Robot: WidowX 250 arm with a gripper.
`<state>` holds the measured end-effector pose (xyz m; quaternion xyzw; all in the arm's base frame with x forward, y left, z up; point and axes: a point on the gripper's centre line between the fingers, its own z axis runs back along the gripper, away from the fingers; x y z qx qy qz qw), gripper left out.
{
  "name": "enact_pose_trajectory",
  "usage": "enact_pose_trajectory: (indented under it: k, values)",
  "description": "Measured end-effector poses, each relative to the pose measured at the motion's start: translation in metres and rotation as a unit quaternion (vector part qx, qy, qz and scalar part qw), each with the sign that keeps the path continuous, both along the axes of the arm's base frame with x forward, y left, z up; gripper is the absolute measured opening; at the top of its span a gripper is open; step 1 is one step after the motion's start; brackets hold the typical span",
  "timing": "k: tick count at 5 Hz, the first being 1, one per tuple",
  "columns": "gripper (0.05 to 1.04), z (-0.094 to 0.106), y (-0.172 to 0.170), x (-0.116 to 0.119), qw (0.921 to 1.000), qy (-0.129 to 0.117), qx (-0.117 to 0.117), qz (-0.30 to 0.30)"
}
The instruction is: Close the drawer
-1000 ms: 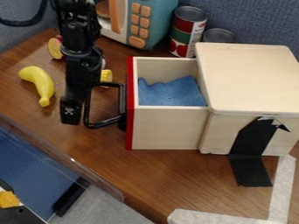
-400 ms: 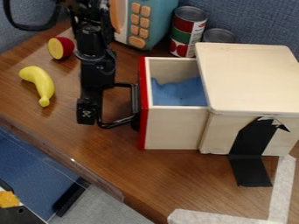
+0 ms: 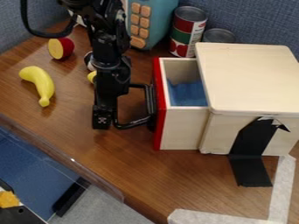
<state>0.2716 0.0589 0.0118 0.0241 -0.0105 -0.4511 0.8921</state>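
Observation:
The black gripper point(image 3: 102, 121) hangs down just left of the drawer, against the outer side of its black handle point(image 3: 135, 124). How its fingers stand cannot be made out. The wooden drawer point(image 3: 185, 129) has a red front panel point(image 3: 159, 105) and sticks out partway from the left side of the wooden box point(image 3: 251, 81). A blue cloth point(image 3: 188, 93) lies inside the drawer.
A yellow banana point(image 3: 39, 84) and a red-rimmed cut fruit point(image 3: 60, 48) lie to the left. Behind stand a teal toy microwave point(image 3: 147, 17) and cans point(image 3: 187, 33). Black tape point(image 3: 251, 168) runs from the box onto the table point(image 3: 192, 183).
The gripper has moved right along with the handle and red front. The drawer has slid further into the box, and less of the blue cloth shows.

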Motion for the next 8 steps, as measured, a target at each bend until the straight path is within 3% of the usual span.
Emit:
enact_pose_trajectory:
  k: [3,5,8]
  values:
    - [1.001,0.007,-0.032,0.021,0.9996,-0.017,-0.018,0.009]
    - [1.001,0.005,-0.052,0.034,0.9995,-0.013,-0.023,0.013]
    - [1.001,0.008,-0.06,0.039,0.9989,0.017,-0.027,0.034]
